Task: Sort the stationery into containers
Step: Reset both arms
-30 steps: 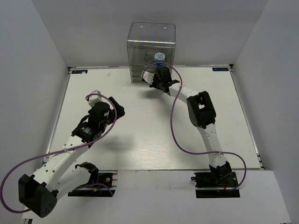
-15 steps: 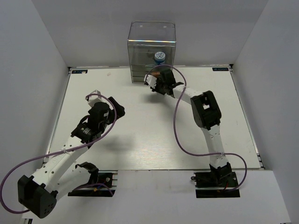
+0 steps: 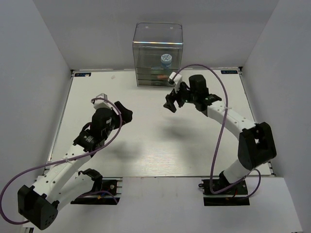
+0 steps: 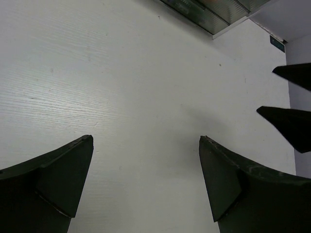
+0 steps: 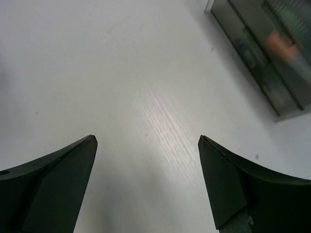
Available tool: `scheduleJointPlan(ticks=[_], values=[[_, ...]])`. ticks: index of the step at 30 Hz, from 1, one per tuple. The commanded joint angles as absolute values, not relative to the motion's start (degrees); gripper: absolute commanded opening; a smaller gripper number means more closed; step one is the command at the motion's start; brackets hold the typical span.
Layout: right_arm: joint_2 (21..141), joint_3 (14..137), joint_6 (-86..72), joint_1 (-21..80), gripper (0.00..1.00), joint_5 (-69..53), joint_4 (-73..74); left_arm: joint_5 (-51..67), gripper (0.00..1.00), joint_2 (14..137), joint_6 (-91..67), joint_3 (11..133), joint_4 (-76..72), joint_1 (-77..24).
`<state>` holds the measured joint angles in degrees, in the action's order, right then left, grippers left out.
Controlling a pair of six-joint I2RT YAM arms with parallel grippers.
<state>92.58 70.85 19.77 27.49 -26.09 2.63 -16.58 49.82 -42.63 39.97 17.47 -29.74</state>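
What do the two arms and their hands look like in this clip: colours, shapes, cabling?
The left arm and right arm both have white links with black joint housings and black bases. A purple cable loops loosely along each. The left hand and right hand are black. In the wrist views their fingers are dark, broad wedges. No readable markings show.

No readable text on any of my feeds. I see a small dark sticker at each far corner of the table (image 3: 146, 145): left sticker (image 3: 82, 74) and right sticker (image 3: 229, 72), print too small to resolve. My left wrist view also catches the right sticker (image 4: 277, 43), still illegible
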Motion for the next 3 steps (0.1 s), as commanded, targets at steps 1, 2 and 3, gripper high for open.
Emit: scheduleJointPlan(ticks=[1, 2, 3], values=[[87.3, 63.4, 14.8, 27.2, 0.9, -22.9, 1.2, -13.5, 0.99, 49.2, -40.4, 39.8, 14.4, -29.9], [86.1, 60.1, 14.5, 27.2, 0.9, -22.2, -4.1, -13.4, 0.99, 48.7, -40.4, 39.8, 13.6, -29.9], [82.7, 58.6, 14.2, 27.0, 0.9, -21.5, -5.6, -12.8, 0.99, 48.7, -39.9, 39.1, 13.6, -30.4]])
